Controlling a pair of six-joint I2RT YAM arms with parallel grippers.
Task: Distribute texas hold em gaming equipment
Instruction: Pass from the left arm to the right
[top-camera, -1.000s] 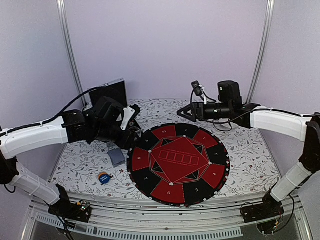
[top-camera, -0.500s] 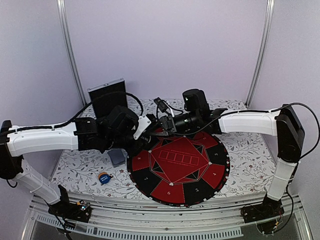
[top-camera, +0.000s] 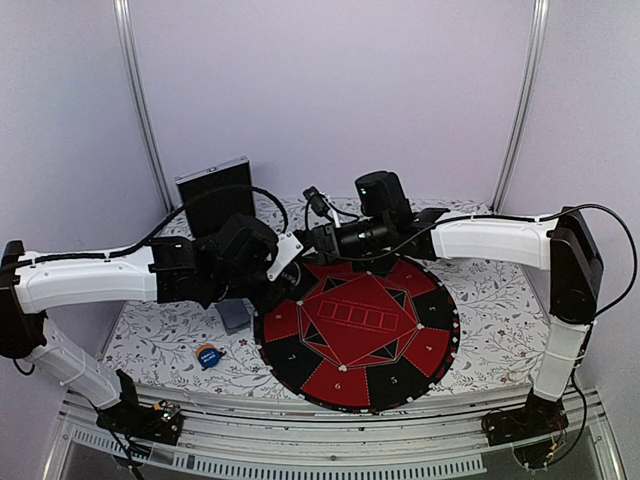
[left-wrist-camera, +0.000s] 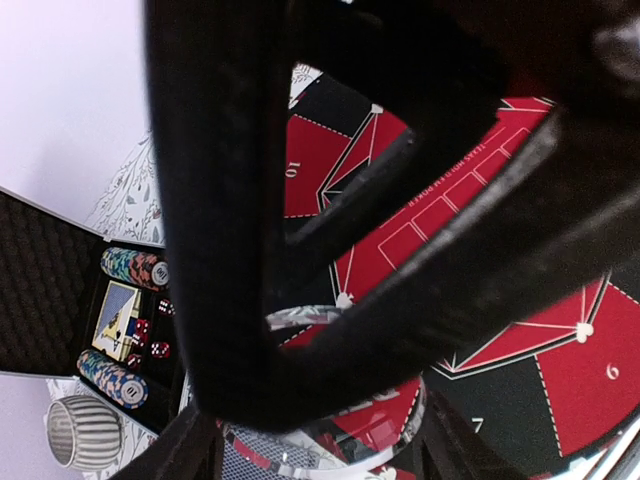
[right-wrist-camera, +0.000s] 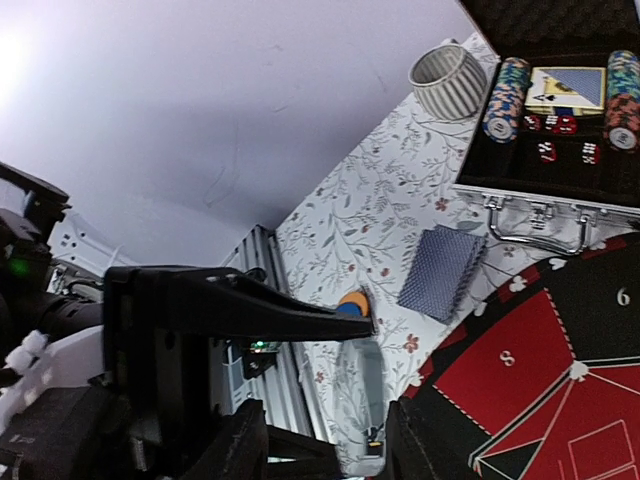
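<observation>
My left gripper (top-camera: 283, 262) hovers over the mat's far left rim, shut on a clear round piece (left-wrist-camera: 400, 420) with a pale rim that spans its fingers. My right gripper (top-camera: 318, 238) has come in from the right and meets it. Its black fingers (left-wrist-camera: 210, 200) fill the left wrist view. In the right wrist view its jaws (right-wrist-camera: 325, 440) stand apart, with the clear piece (right-wrist-camera: 365, 400) edge-on beside one finger. Grey-blue cards (top-camera: 233, 315) lie left of the mat, and a round blue and orange thing (top-camera: 207, 355) nearer the front. Striped chips (right-wrist-camera: 503, 98) lie in the case.
The open silver-edged black case (top-camera: 215, 190) stands at the back left, with red dice (right-wrist-camera: 555, 125) and a card inside. A ribbed grey cup (right-wrist-camera: 447, 80) sits beside it. The round red-and-black mat (top-camera: 400, 350) covers the table's middle.
The right arm swung left from the back right to the left gripper while its jaws narrowed. The left gripper shifted right, to the mat's rim.
</observation>
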